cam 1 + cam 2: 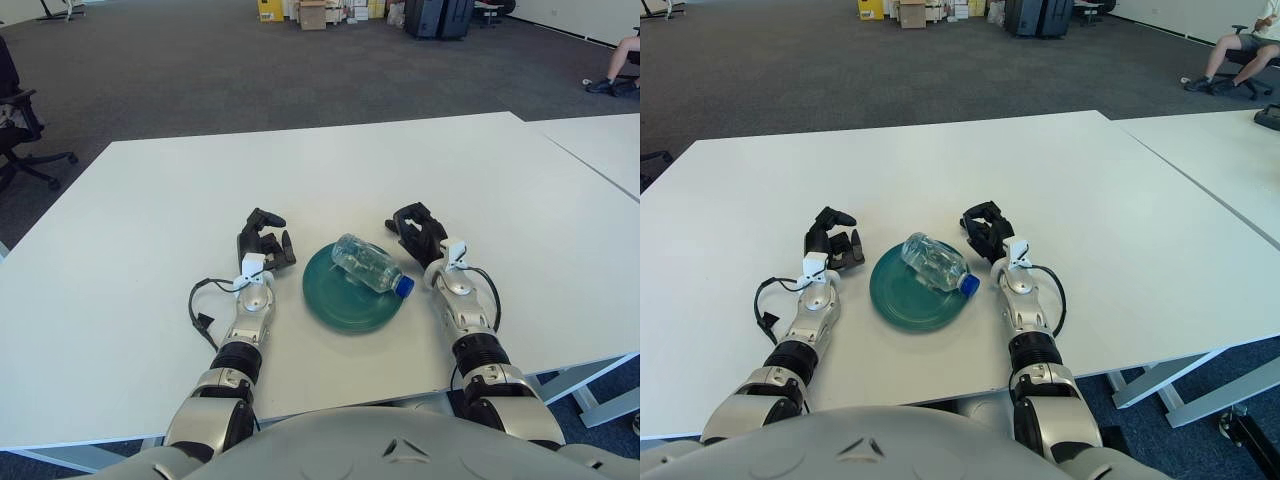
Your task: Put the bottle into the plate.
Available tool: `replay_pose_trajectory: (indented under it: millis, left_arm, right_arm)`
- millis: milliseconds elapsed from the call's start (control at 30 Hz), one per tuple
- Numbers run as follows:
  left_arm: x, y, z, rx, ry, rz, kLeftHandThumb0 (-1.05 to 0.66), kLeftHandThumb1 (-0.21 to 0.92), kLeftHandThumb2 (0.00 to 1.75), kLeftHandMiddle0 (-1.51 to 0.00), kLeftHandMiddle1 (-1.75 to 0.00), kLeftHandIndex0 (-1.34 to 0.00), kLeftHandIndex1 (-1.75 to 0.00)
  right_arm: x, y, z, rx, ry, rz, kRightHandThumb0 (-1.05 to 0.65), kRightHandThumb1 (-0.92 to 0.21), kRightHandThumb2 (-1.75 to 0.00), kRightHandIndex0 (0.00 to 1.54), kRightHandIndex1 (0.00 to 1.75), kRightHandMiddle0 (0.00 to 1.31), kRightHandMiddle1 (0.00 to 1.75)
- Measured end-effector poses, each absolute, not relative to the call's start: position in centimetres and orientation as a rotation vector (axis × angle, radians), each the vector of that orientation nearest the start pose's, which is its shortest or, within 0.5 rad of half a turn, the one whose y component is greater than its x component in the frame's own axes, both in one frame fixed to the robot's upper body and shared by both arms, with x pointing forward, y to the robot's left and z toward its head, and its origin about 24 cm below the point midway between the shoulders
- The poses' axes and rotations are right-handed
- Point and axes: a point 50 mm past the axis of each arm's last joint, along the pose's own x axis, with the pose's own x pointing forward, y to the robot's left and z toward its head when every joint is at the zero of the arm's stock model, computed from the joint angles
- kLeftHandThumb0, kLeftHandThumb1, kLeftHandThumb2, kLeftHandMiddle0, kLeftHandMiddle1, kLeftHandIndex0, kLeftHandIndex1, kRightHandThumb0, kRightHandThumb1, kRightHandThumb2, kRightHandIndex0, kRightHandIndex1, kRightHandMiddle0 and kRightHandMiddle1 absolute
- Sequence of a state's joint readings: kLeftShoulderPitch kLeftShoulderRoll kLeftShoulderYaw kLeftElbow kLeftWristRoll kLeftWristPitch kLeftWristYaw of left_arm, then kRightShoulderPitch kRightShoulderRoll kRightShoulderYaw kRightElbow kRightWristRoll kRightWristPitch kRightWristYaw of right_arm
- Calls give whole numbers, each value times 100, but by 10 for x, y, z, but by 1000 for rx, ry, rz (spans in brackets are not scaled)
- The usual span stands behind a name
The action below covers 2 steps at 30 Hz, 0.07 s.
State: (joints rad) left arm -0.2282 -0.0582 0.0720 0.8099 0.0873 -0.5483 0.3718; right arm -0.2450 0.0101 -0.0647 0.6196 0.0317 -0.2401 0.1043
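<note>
Low centre of frame, the bottle lies on its side in the green plate — placing looks done, so next I only need to draw clear. My left robot hand and right robot hand flank the plate, fingers loosely curled, gripping nothing. Beyond, bare white worktop — nothing blocks.

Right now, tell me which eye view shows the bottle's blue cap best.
Neither wins clearly. The right eye view shows the clear plastic bottle's blue cap unobstructed over the green plate's rim; the left eye view shows it equally plainly.
</note>
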Motion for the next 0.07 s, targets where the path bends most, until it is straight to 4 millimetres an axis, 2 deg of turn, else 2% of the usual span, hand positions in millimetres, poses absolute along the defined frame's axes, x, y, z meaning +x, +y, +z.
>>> replay_pose_trajectory:
  millis: [67]
  left_arm:
    - [264, 144, -30, 8, 43, 323, -54, 14, 153, -127, -175, -75, -175]
  right_arm:
    - [285, -138, -14, 54, 145, 102, -35, -92, -46, 35, 59, 26, 168]
